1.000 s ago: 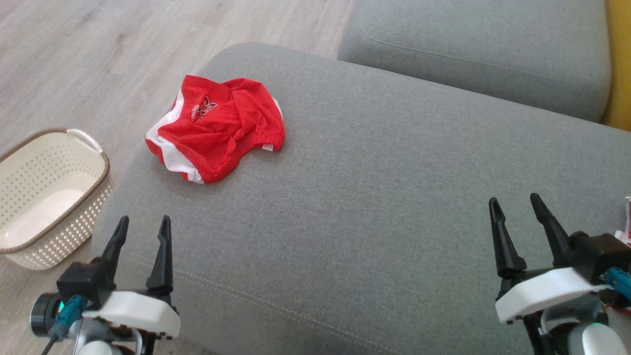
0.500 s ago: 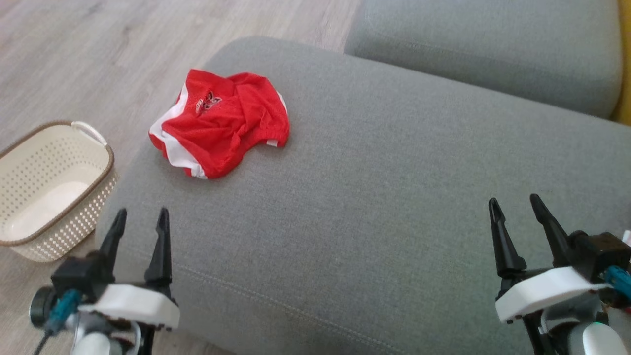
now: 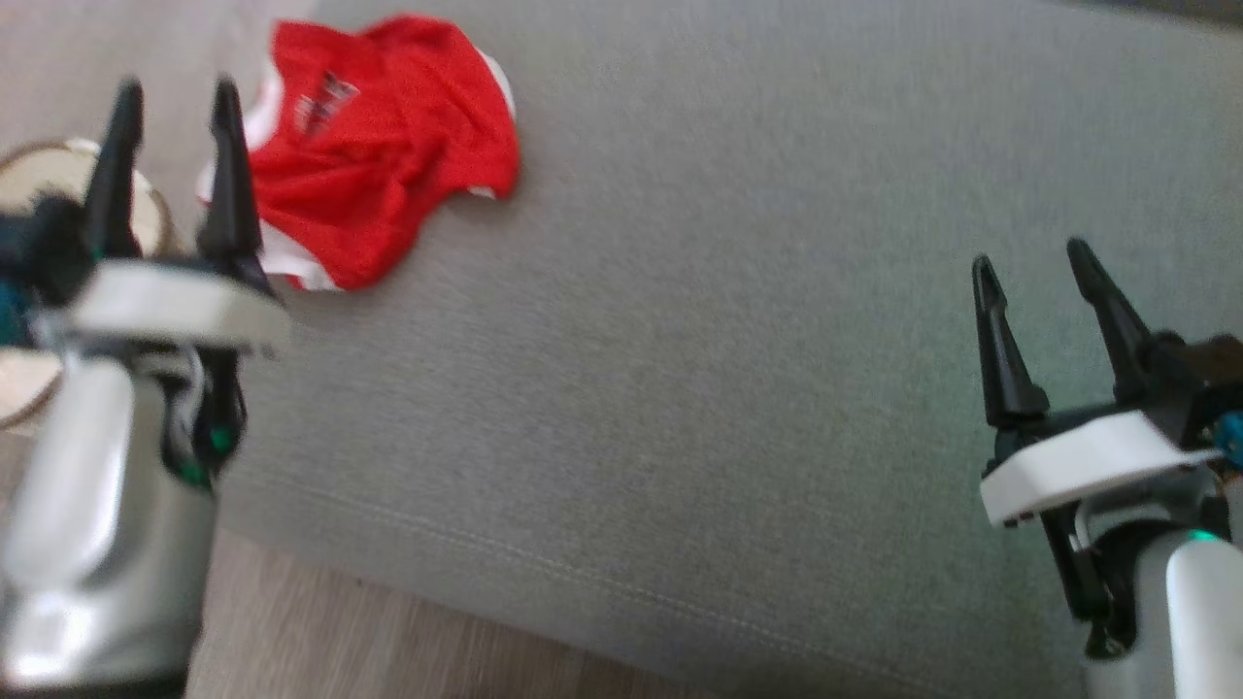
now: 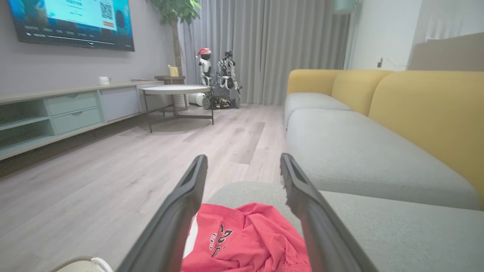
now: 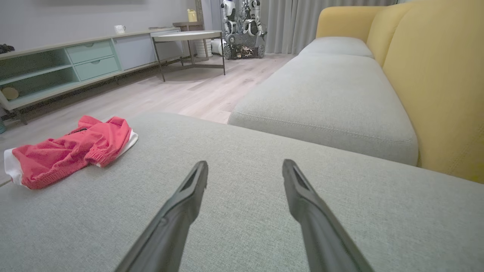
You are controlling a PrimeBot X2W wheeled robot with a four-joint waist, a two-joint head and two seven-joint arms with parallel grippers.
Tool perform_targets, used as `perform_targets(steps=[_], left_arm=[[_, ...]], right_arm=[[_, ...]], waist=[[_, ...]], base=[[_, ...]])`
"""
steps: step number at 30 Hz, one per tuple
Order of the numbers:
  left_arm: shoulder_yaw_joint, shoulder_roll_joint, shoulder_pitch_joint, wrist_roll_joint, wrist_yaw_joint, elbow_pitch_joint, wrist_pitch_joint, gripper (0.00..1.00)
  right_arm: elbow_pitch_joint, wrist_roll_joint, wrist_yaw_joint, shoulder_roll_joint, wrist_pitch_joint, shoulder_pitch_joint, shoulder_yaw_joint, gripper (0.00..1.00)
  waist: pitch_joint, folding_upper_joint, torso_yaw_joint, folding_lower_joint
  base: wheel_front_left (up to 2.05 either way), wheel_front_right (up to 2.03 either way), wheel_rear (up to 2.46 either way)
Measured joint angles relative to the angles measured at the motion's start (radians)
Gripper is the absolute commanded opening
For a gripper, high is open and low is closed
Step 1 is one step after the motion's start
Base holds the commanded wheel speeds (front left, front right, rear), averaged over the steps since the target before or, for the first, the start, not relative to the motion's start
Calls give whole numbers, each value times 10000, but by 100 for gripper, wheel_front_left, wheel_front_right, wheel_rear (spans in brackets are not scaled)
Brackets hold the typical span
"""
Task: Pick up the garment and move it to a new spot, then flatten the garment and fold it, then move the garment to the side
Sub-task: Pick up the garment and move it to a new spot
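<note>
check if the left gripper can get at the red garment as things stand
Probably yes. The left gripper stands open, the red garment lies loose just ahead of it on the grey cushion, and nothing sits between them.

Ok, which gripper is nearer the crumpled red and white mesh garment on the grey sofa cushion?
Left. The left gripper, open, sits at the left edge of the red mesh garment, fingers aimed at it. The right gripper, open, is far to its right across the grey cushion.
</note>
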Motion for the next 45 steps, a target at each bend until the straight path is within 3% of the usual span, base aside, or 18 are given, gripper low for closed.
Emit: perform_targets(steps=[11,19,20,21,22,26,30,34,40,45], left_arm=[[-272,-130,-4046,-443,-1430,6449,165,100],[-825,-364,-4752,-1112,-1693,9428,1210,100],[-857,-351,-4845,-1283,-1716,9515,1356,100],[-903,-339,-4925,-1446,-1714,9561,1488,64],[-989,-341,-4956,-1603,-1712,9557,1523,5],[-1465,-313,-4852,-2079,-1716,9371,1093,0],[-1764,196,-4738,-2297,-1718,8911,84,0],[-1776,570,-4723,-2274,-1718,8454,-77,0],[-1112,1248,-3883,-1707,-1593,6238,-88,0],[-759,1549,-2172,-1523,-1266,4683,-102,0]], right_arm=[[-199,-387,0,-21,255,-1012,270,100],[-117,-293,0,-31,201,-1151,305,100],[-96,-291,0,-31,192,-1151,301,100],[-59,-278,0,-31,190,-1151,295,100],[-23,-261,0,-31,182,-1151,272,100],[73,-190,0,-31,29,-1151,169,100],[284,-12,0,-31,-196,-1146,17,100],[443,150,0,-31,-399,-1124,-48,100],[708,529,0,-27,-692,-918,-174,100],[984,871,0,-23,-920,-409,-176,100]], waist=[[2073,0,-862,2],[2629,0,-1451,-1],[2635,0,-1486,-1],[2617,0,-1509,-2],[2584,0,-1522,-2],[2357,0,-1530,-2],[1815,0,-1529,-2],[1365,0,-1546,-2],[338,0,-1667,-2],[-553,0,-1865,-3]], base=[[0,0,0],[0,0,0],[0,0,0],[0,0,0],[0,0,0],[0,0,0],[0,0,0],[0,0,0],[0,0,0],[0,0,0]])
